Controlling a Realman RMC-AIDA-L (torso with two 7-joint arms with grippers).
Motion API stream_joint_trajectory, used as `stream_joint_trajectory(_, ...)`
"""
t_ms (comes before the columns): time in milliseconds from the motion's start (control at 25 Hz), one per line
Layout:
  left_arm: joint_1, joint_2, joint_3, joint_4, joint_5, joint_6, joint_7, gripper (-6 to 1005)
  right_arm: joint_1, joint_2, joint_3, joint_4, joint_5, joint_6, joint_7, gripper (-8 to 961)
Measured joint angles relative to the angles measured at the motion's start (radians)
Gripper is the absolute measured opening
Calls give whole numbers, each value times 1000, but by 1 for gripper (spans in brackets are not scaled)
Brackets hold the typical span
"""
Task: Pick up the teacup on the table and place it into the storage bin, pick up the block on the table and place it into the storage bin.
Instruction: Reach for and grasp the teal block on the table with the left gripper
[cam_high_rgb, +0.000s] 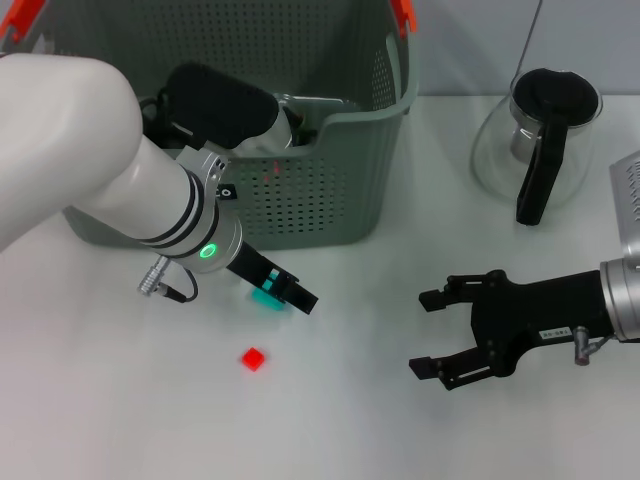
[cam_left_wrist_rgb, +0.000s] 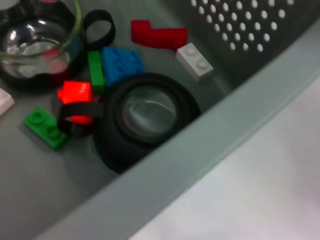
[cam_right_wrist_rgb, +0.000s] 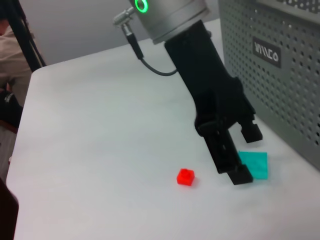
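**Trainee:** Where does your left claw (cam_high_rgb: 290, 293) stand now?

**Lead:** Low over the tabletop (cam_high_rgb: 350, 420), just in front of the storage bin (cam_high_rgb: 330, 200). Your right wrist view shows its fingers (cam_right_wrist_rgb: 235, 172) spread with nothing between them, straddling a teal piece (cam_right_wrist_rgb: 254, 164) that lies flat beside the bin wall. Judging by that, you are lining up on a block.

**Trainee:** And the small red block (cam_high_rgb: 253, 358)?

**Lead:** Loose on the tabletop, near the claw but apart from it. Either piece could be your target; I cannot tell which.

**Trainee:** The teacup?

**Lead:** The head view hides the bin floor behind the arm. Your left wrist view looks inside: a dark-rimmed glass teacup (cam_left_wrist_rgb: 145, 112) sits among coloured bricks, with a second glass vessel (cam_left_wrist_rgb: 35, 40) beyond it. So the cup step looks done, though the view is soft.

**Trainee:** Your right claw (cam_high_rgb: 437, 332)?

**Lead:** Spread wide, empty, hovering off to the right, in front of the glass pot (cam_high_rgb: 540, 140).
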Motion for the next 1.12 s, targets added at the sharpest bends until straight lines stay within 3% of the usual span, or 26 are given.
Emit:
stream_joint_trajectory(760,-67,1,-2,-108,50,-39,-31,873,-5,10,0,10,0,-1,-29,942)
stream_joint_trajectory(1120,-69,1,2,-113,53,-43,-34,861,-1,12,0,10,0,1,-26,942)
